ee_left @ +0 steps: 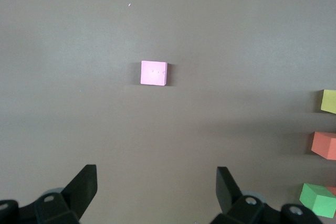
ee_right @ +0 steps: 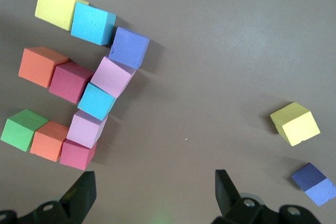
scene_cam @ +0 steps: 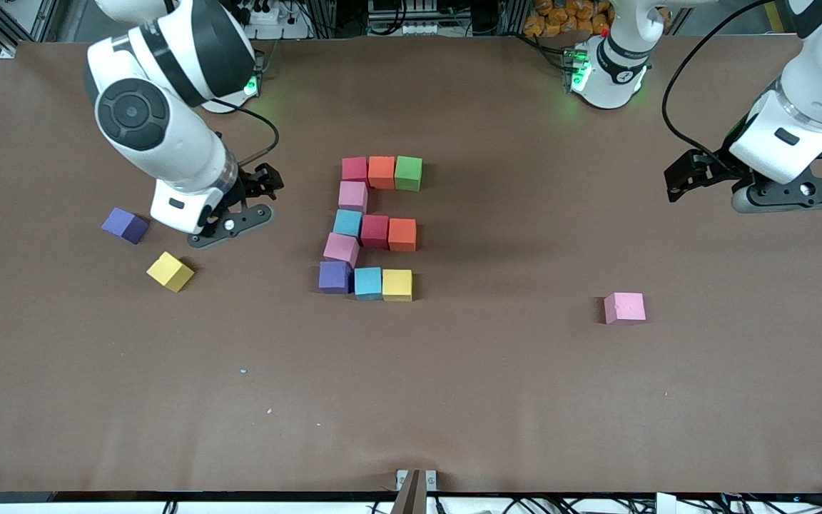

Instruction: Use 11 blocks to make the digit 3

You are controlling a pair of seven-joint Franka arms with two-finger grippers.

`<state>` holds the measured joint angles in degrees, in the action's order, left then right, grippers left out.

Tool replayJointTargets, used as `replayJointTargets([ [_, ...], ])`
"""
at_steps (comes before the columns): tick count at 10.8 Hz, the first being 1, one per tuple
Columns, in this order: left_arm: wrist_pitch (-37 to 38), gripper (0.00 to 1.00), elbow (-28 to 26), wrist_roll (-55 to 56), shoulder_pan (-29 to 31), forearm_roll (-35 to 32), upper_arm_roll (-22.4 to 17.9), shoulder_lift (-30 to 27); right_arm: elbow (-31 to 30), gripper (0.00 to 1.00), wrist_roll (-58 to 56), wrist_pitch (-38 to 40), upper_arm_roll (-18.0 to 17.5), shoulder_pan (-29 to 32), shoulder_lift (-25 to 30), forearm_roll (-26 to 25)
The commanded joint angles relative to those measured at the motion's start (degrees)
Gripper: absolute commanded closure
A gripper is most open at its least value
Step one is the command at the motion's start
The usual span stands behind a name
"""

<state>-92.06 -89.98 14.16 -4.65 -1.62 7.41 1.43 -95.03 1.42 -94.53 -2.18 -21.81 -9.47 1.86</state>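
Eleven blocks sat in the digit 3 (scene_cam: 372, 228) mid-bench, all three bars filled, so by my count the figure looked complete. The left pincer (ee_left: 156, 190) hung wide and empty over the bench's left-arm end, a spare pink block (scene_cam: 624, 308) lying apart. The right pincer (ee_right: 155, 192), also wide and empty, hovered beside a purple block (scene_cam: 125, 225) and a yellow block (scene_cam: 169, 271).

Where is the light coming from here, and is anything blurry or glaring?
Front view: even overhead light, soft shadows beside the digit 3; green lamp glow at both arm bases. Left wrist view: the lone pink block is sharp with a thin shadow. Right wrist view: crisp blocks, no glare.
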Motion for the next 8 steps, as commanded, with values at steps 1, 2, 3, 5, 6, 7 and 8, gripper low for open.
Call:
replayJointTargets([
  [1,0.7,0.00,1.4,1.1,-0.2,-1.3,0.2,0.3,0.5,0.00,-0.2,0.7,0.4,2.0,1.4,0.9],
  [2,0.7,0.00,1.4,1.2,-0.2,-1.4,0.2,0.3,1.8,0.00,-0.3,1.8,1.5,2.0,1.3,0.9],
  [3,0.7,0.00,1.4,1.1,0.0,-1.3,0.2,0.3,3.3,0.00,-0.2,3.4,2.3,2.0,1.2,0.8],
  [5,0.7,0.00,1.4,1.0,0.3,-1.2,0.2,-0.4,6.3,0.00,-0.3,6.4,6.0,2.0,1.1,1.0],
  [6,0.7,0.00,1.3,1.1,0.2,-1.2,0.2,-0.3,7.9,0.00,-0.3,8.0,8.0,2.0,1.2,1.0],
  [7,0.7,0.00,1.3,1.1,0.2,-1.1,0.2,-0.3,9.1,0.00,-0.4,9.2,9.6,2.2,1.3,1.1],
  [8,0.7,0.00,1.3,1.0,0.3,-1.0,0.2,-0.3,10.3,0.00,-0.8,10.4,10.3,2.7,1.5,1.1],
])
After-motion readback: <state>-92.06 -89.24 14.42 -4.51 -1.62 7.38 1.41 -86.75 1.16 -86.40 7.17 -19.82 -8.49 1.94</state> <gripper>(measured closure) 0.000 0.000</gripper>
